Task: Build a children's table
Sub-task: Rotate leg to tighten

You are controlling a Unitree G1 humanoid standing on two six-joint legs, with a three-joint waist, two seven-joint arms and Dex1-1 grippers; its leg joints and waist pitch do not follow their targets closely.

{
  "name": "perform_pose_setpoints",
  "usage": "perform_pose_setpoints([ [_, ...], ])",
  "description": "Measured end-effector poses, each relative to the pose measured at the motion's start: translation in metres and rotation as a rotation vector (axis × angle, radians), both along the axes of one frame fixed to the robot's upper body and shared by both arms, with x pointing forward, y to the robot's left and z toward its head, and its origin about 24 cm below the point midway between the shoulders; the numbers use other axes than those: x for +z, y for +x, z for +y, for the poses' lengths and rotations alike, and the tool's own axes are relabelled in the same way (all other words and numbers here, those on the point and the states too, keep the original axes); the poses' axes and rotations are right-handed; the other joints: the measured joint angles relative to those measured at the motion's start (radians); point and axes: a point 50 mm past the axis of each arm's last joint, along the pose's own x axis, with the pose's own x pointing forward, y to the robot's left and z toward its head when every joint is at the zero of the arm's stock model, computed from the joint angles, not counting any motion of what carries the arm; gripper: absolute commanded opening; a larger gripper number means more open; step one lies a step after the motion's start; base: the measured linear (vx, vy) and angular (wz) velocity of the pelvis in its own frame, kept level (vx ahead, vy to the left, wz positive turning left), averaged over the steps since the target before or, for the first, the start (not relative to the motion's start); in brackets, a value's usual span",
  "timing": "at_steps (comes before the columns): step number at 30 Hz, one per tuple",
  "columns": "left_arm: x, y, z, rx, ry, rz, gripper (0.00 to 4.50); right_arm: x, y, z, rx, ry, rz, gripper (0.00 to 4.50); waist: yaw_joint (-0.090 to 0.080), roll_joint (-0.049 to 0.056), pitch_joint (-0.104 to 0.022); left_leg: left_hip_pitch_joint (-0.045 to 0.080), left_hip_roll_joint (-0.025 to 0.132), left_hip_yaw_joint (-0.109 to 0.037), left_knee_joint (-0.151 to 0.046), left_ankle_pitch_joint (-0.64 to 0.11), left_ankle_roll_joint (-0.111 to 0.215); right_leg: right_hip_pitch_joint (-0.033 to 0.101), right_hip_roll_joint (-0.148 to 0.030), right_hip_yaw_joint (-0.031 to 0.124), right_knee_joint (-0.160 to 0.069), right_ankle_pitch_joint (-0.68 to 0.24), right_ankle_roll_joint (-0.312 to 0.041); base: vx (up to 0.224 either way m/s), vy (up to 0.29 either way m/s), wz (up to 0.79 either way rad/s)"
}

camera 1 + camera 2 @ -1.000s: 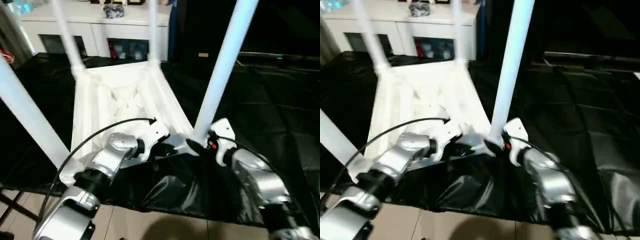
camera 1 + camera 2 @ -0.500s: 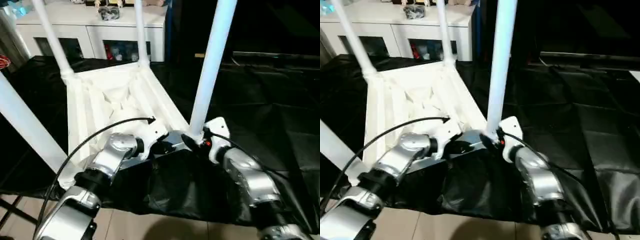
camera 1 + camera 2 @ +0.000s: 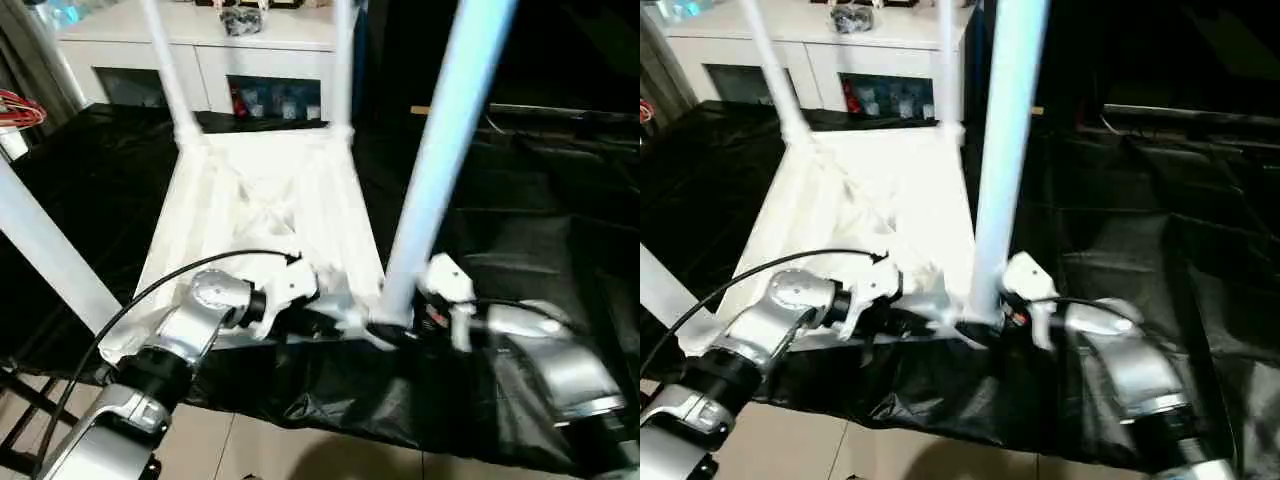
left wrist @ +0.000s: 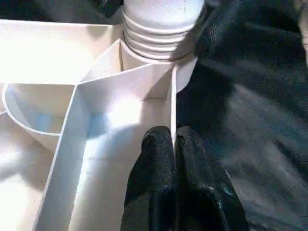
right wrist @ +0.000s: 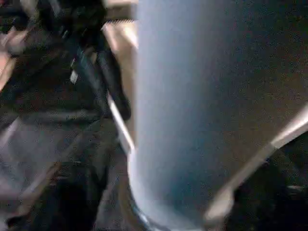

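Note:
The children's table (image 3: pixel 265 200) lies upside down on a black cloth, its four white legs pointing up. My left gripper (image 4: pixel 174 144) is shut on the thin raised rim (image 4: pixel 172 101) at the table's near edge, close to the near right corner socket. The threaded end of the near right leg (image 3: pixel 440 150) sits in that socket (image 4: pixel 159 45). My right gripper (image 3: pixel 395 330) is at the base of this leg, pressed close against it. The near left leg (image 3: pixel 50 250) and two far legs (image 3: pixel 165 65) (image 3: pixel 343 60) stand in their corners.
The black cloth (image 3: pixel 540 200) covers the work surface and hangs over its near edge above a tiled floor (image 3: pixel 250 450). A white cabinet (image 3: pixel 260 40) with shelf openings stands behind the table. Red wires (image 3: pixel 20 108) show at the far left.
The camera has shifted. My right forearm has swung outward and now reaches the leg base from the right side. My left gripper keeps its hold on the rim.

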Motion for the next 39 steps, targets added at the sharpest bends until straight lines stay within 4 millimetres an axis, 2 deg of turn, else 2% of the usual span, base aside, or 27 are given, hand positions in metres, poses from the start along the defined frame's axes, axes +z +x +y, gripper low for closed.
perform_pose_setpoints([
  [4,0.0,-0.001,0.002,-0.022,0.0,0.014,0.0,0.003,0.0,-0.001,0.038,-0.018,0.008,3.06,0.0,-0.001,0.0,0.0,0.0,0.0,0.0,0.0,0.0,0.0,0.0,0.0,0.0,0.0,0.0,0.0,0.0,0.0],
  [7,0.0,-0.001,0.003,-0.026,0.001,0.016,0.0,0.003,0.0,0.0,0.047,-0.022,0.008,2.75,0.0,-0.003,0.001,0.0,0.0,0.0,0.0,0.0,0.0,0.0,0.0,0.0,0.0,0.0,0.001,0.0,0.0,0.0],
  [16,0.0,0.001,0.001,-0.007,-0.001,0.027,0.0,-0.001,0.0,0.003,0.038,0.002,0.022,2.63,0.001,-0.005,0.001,0.0,0.0,0.0,0.0,0.0,0.0,0.0,0.0,0.0,0.0,-0.002,0.003,0.0,0.0,0.0],
  [19,0.0,0.007,-0.003,0.067,-0.002,0.015,0.0,-0.006,0.006,0.005,-0.091,0.051,0.008,2.62,-0.002,-0.007,0.001,0.001,0.0,0.0,0.001,0.0,0.0,0.0,0.0,0.0,0.001,-0.002,0.004,0.0,0.0,0.0],
  [22,-0.001,0.02,-0.016,0.215,-0.002,-0.018,0.0,-0.014,0.022,0.013,-0.375,0.094,-0.034,2.61,-0.017,-0.009,0.001,0.001,0.0,0.0,0.002,0.0,0.0,-0.001,0.0,0.0,0.0,-0.002,0.004,0.0,0.0,0.0],
  [25,-0.002,0.026,-0.025,0.304,-0.001,-0.027,0.0,-0.016,0.034,0.023,-0.546,0.107,-0.042,2.61,-0.035,-0.008,0.001,0.002,-0.001,-0.001,0.001,0.001,-0.001,0.001,0.0,-0.002,-0.005,-0.002,0.004,0.0,0.0,0.0],
  [30,-0.001,0.03,-0.031,0.366,0.002,-0.042,0.0,-0.016,0.045,0.037,-0.672,0.105,-0.068,2.61,-0.052,-0.009,0.001,0.001,-0.001,-0.001,-0.001,0.001,-0.001,0.001,0.0,-0.001,-0.011,-0.002,0.003,0.0,0.0,0.0],
  [31,-0.001,0.03,-0.031,0.364,0.004,-0.043,0.0,-0.016,0.045,0.038,-0.672,0.106,-0.075,3.17,-0.053,-0.009,0.0,0.001,-0.001,-0.001,-0.001,0.001,-0.001,0.001,0.0,-0.001,-0.011,-0.002,0.003,0.0,0.0,0.0],
  [32,-0.001,0.03,-0.031,0.362,0.003,-0.044,0.0,-0.016,0.045,0.038,-0.671,0.109,-0.077,3.31,-0.053,-0.009,0.0,0.001,-0.001,-0.001,-0.001,0.001,-0.001,0.001,0.0,-0.001,-0.011,-0.001,0.003,0.0,0.0,0.0],
  [35,0.0,0.03,-0.03,0.343,-0.001,-0.052,0.0,-0.015,0.044,0.039,-0.65,0.129,-0.069,3.52,-0.05,-0.007,-0.001,0.001,-0.001,-0.001,-0.003,0.0,-0.001,0.001,0.0,-0.001,-0.01,0.001,0.0,0.0,0.0,0.0],
  [37,0.0,0.028,-0.026,0.321,-0.004,-0.057,0.0,-0.014,0.04,0.036,-0.6,0.136,-0.061,3.78,-0.047,-0.007,-0.001,0.001,-0.001,-0.001,-0.006,0.001,-0.001,0.0,0.001,-0.002,-0.009,0.003,0.0,0.0,0.0,0.0],
  [39,0.001,0.026,-0.021,0.29,-0.003,-0.055,0.0,-0.012,0.037,0.033,-0.538,0.14,-0.051,3.83,-0.043,-0.006,-0.001,0.001,0.0,-0.001,-0.008,0.001,-0.001,0.0,0.001,-0.003,-0.009,0.005,-0.004,0.0,0.0,0.0],
])
